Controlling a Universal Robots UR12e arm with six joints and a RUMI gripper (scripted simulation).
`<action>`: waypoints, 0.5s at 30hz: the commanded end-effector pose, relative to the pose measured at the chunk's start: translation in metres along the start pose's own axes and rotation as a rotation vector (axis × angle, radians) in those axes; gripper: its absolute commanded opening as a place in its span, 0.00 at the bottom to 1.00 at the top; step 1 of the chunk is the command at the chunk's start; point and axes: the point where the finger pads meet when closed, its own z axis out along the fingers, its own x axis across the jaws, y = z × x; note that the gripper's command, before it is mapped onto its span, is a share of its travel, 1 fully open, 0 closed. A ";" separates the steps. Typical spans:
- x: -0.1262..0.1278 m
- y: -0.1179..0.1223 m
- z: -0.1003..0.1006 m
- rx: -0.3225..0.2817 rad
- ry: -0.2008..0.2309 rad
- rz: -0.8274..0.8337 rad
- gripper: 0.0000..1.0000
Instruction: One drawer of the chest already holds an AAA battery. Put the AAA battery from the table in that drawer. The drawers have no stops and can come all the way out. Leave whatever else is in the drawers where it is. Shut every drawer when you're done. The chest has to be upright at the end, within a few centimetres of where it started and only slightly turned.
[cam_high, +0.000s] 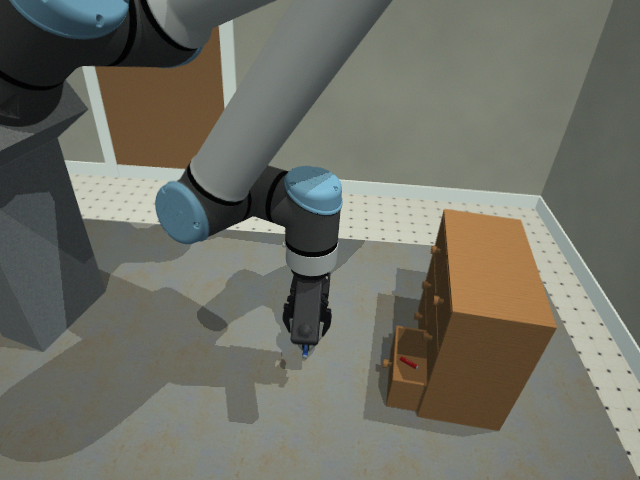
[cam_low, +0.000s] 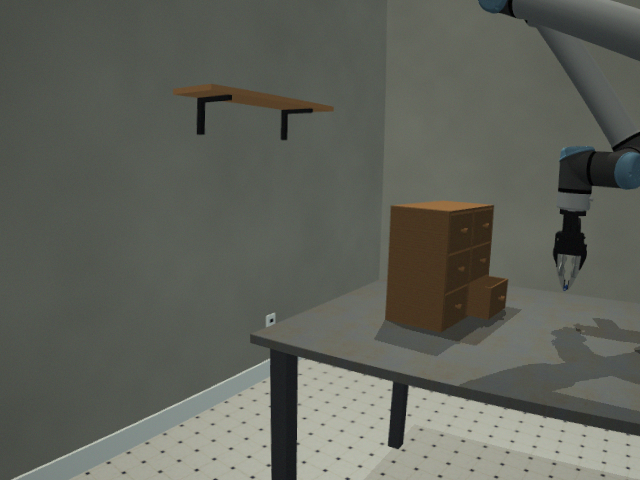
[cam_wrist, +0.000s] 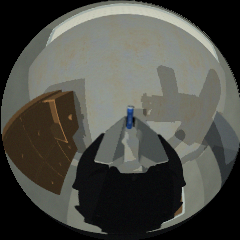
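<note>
- Above the grey, rust-mottled table top (cam_high: 320, 423) (cam_low: 516, 351) (cam_wrist: 120, 45), well apart from the chest, my black two-jaw gripper with grey metal fingers (cam_high: 305, 347) (cam_low: 566, 285) is closed on a small blue cylindrical battery (cam_high: 305, 352) (cam_low: 565, 288) (cam_wrist: 130, 117).
- I judge the blue battery light and rigid; its smooth round sides could roll or slip if my pinch sits off-centre.
- I would keep hold of it around the middle of its barrel, one finger each side, and let go low inside the drawer so that it doesn't bounce.
- Counting up: one battery in my grip, one red cylindrical battery (cam_high: 408, 362) lying in the open drawer; two batteries seen.
- One brown wooden chest (cam_high: 485, 268) (cam_low: 418, 263) (cam_wrist: 37, 142) stands upright, with six drawers in three rows of two.
- Five drawers look shut; one, the open brown wooden bottom drawer (cam_high: 405, 392) (cam_low: 497, 300) (cam_wrist: 56, 120), sticks out.
- Each drawer has one knob, six altogether. With no stops, I should push that one in gently, keeping the chest from shifting.
</note>
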 end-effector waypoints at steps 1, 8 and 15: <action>-0.009 0.000 0.000 -0.003 0.001 -0.188 0.02; -0.018 0.001 0.000 -0.003 0.000 -0.392 0.02; -0.032 0.004 0.000 -0.003 0.000 -0.706 0.02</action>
